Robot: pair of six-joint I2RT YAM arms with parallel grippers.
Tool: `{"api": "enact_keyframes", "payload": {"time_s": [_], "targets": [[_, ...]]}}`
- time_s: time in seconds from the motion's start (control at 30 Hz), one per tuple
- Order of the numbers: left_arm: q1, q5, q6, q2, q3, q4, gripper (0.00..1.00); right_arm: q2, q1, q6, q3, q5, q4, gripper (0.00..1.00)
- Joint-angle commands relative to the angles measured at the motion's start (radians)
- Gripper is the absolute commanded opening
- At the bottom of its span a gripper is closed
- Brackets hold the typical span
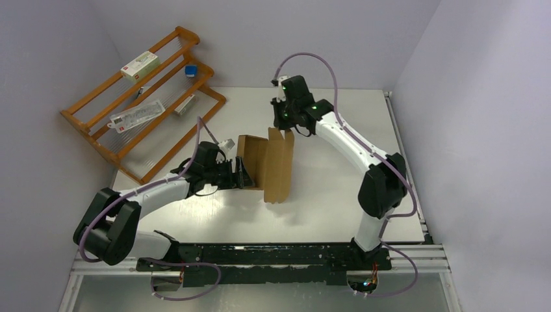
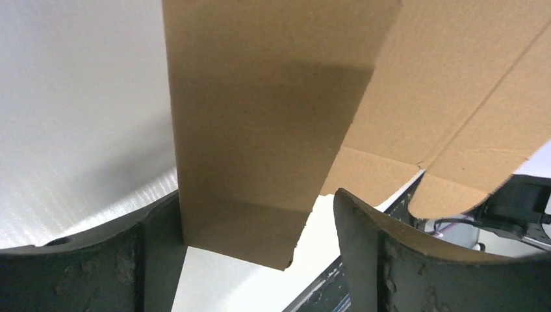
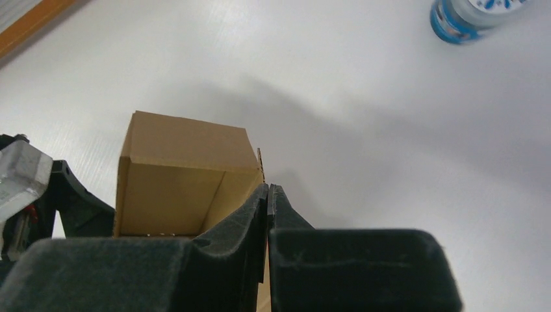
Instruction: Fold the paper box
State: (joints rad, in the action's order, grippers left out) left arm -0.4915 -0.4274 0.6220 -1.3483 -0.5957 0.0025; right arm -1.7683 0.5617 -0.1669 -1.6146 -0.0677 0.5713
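Your left arm [image 1: 156, 192] runs low across the table [image 1: 338, 195], with its forearm stretched level toward the middle. That puts the left gripper [image 1: 242, 174] pointing sideways at the paper box [image 1: 276, 166]. Your right arm [image 1: 351, 143] rises from its base, bends at the elbow and reaches over to the far side of the box. The right gripper [image 1: 284, 129] points down onto the top edge of the tallest panel.

The box stands mid-table between the two grippers, part-folded. It is plain brown corrugated cardboard, with one tall panel upright and shorter walls turned off it toward the left gripper.

From above you cannot judge either grip. The left wrist camera shows that gripper's two dark, scuffed fingers [image 2: 156, 253] standing wide apart and not closed on anything. A long flat flap runs between them, its edge just beside the finger on the left of that view and clear of the other. That camera also picks up score lines and a die-cut notch on the panel beyond. The right wrist camera shows its black fingers [image 3: 227, 227] pressed together with a thin sliver of cardboard edge pinched between them. It looks into an open, square-cornered pocket of the box.

Only the top view takes in the whole wooden rack [image 1: 149, 97] at the far left, holding white cartons [image 1: 140, 65].
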Motion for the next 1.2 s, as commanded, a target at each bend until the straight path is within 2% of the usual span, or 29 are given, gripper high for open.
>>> {"api": "enact_keyframes", "payload": {"time_s": [0.0,0.23,0.37,0.53,0.7,0.83,1.07,1.17], "targets": [[0.005,0.108,0.002,0.045,0.005,-0.012,0.83,-0.080,0.047,0.044,-0.123,0.056,0.102,0.06],[0.008,0.278,0.014,0.134,0.058,-0.112,0.85,-0.162,0.093,0.053,-0.206,0.112,0.129,0.13],[0.008,0.348,0.027,0.229,0.095,-0.164,0.86,-0.187,0.136,0.060,-0.244,0.157,0.117,0.27],[0.018,0.411,0.024,0.297,0.115,-0.220,0.86,-0.182,0.162,0.045,-0.258,0.089,0.076,0.43],[0.040,0.404,0.013,0.311,0.112,-0.208,0.81,-0.063,0.136,0.014,-0.127,0.111,-0.009,0.54],[0.047,0.362,0.016,0.268,0.095,-0.155,0.74,0.055,0.098,-0.005,0.020,0.100,-0.072,0.57],[0.052,0.304,0.028,0.217,0.109,-0.096,0.69,0.253,0.007,-0.086,0.347,0.038,-0.216,0.59],[0.059,0.278,0.035,0.200,0.121,-0.075,0.64,0.328,-0.003,-0.138,0.438,0.006,-0.285,0.59]]}}
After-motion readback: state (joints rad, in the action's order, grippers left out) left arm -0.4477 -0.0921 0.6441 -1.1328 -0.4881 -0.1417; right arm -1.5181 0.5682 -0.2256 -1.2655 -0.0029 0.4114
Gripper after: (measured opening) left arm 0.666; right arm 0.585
